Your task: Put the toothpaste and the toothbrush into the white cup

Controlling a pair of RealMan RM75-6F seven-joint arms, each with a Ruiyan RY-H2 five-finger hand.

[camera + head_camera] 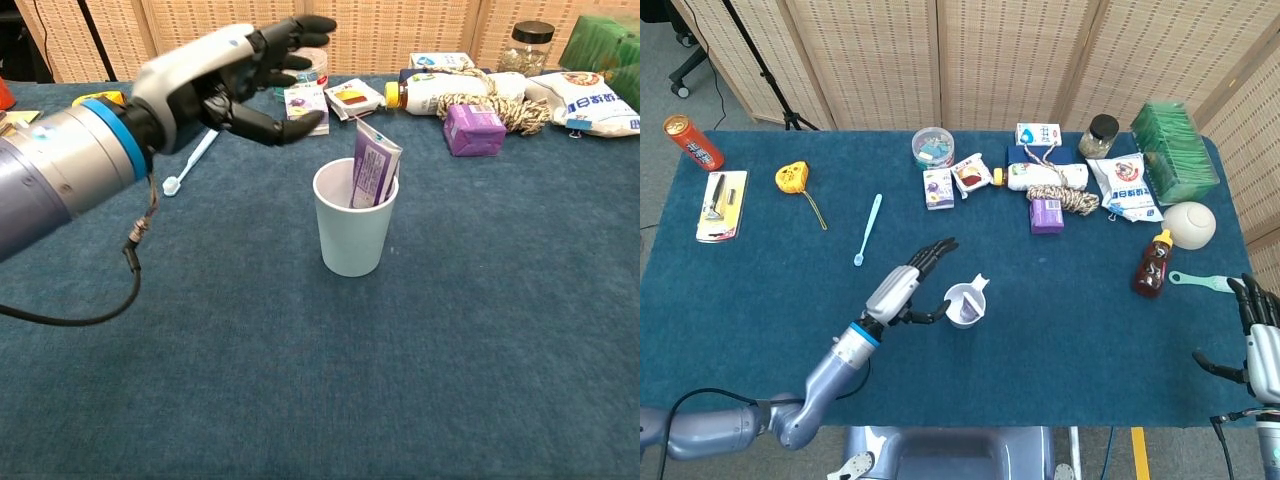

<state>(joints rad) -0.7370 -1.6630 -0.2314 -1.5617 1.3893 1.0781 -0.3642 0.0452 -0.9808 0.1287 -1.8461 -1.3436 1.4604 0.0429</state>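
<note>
The white cup (355, 232) (964, 305) stands upright near the table's middle. The purple toothpaste tube (374, 169) (972, 292) sits inside it, leaning on the far right rim. My left hand (232, 76) (908, 285) hovers to the left of the cup, raised, fingers spread, holding nothing. A light blue toothbrush (868, 229) (190, 159) lies flat on the cloth, farther back and left of the cup. My right hand (1258, 338) hangs at the table's right edge with fingers apart, empty.
Packets, a purple box (1046, 215), a rope bundle (1064, 197) and jars crowd the far middle. A brown bottle (1151, 264), a white bowl (1190, 224) and a teal brush (1202, 282) lie at right. A yellow tape measure (792, 177), razor pack (722, 205) and red can (692, 142) are far left.
</note>
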